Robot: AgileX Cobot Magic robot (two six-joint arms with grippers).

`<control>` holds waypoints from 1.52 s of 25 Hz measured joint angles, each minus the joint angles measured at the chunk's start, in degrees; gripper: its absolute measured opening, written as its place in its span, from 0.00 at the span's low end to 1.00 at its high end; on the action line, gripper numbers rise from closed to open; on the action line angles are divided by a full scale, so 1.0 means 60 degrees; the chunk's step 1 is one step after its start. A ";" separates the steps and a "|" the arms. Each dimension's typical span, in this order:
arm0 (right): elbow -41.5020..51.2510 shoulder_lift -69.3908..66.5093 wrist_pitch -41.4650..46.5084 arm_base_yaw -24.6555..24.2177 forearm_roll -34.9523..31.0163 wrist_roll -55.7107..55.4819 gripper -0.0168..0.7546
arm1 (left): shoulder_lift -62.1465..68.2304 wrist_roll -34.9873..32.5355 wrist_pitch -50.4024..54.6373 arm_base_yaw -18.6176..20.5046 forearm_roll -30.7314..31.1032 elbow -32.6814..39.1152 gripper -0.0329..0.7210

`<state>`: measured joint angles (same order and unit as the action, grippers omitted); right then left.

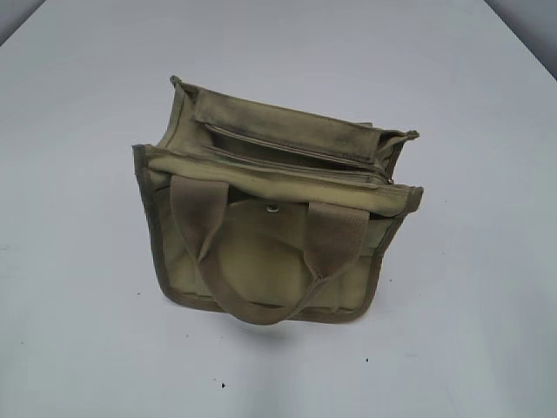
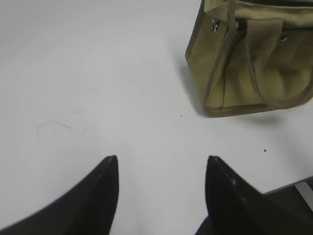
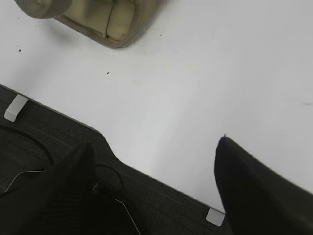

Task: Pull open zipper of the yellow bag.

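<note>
The yellow bag [image 1: 261, 252] stands upright in the middle of the white table, its front flap and two webbing handles facing the exterior camera. The zipper [image 1: 287, 146] runs as a thin line along the bag's top, from left to right. In the left wrist view the yellow bag [image 2: 254, 63] is at the upper right, with a small silver metal piece [image 2: 214, 24] at its top corner. My left gripper [image 2: 162, 157] is open over bare table, well short of the bag. My right gripper [image 3: 156, 142] is open near the table's edge, far from the bag's corner [image 3: 107, 19]. Neither gripper shows in the exterior view.
A round silver snap button [image 1: 273, 208] sits on the front flap. The table's edge [image 3: 122, 161] crosses the right wrist view, with dark floor, cables and a metal bracket [image 3: 14, 107] beyond it. White tabletop [image 1: 87, 348] surrounds the bag.
</note>
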<state>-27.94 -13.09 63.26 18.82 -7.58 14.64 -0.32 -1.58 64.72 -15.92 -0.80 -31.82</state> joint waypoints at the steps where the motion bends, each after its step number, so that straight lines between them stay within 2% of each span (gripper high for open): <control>1: 0.0004 0.0000 -0.0029 0.0000 0.0000 0.0000 0.78 | 0.0000 -0.0027 -0.0074 0.0000 0.0020 0.0022 0.62; 6: 0.0004 0.0004 -0.0052 0.0000 -0.0105 0.0012 0.78 | 0.0000 -0.0058 -0.0579 0.0000 0.0133 0.0348 0.62; 23: 0.0011 0.0004 -0.0064 0.0000 -0.0325 0.0030 0.78 | 0.0000 -0.0060 -0.0636 0.0000 0.0133 0.0355 0.62; 26: 0.0014 0.0072 -0.0071 -0.0401 -0.0353 0.0030 0.78 | 0.0000 -0.0060 -0.0636 0.0000 0.0133 0.0355 0.62; 29: 0.0014 0.0411 -0.0071 -0.1301 -0.0362 0.0030 0.78 | 0.0000 -0.0060 -0.0644 0.0401 0.0133 0.0355 0.62; 32: 0.0014 0.1070 -0.0081 -0.1987 -0.0362 0.0030 0.78 | 0.0000 -0.0060 -0.0644 0.1201 0.0133 0.0355 0.62; 35: 0.0014 0.1869 -0.0081 -0.2212 -0.0362 0.0030 0.78 | 0.0000 -0.0060 -0.0644 0.1895 0.0133 0.0355 0.62; 38: 0.0023 0.2238 -0.0081 -0.2241 -0.0370 0.0030 0.78 | 0.0000 -0.0060 -0.0644 0.2172 0.0133 0.0355 0.62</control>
<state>-27.80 0.34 62.77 5.38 -9.80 14.83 -0.32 -1.95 60.86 -2.89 0.00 -29.68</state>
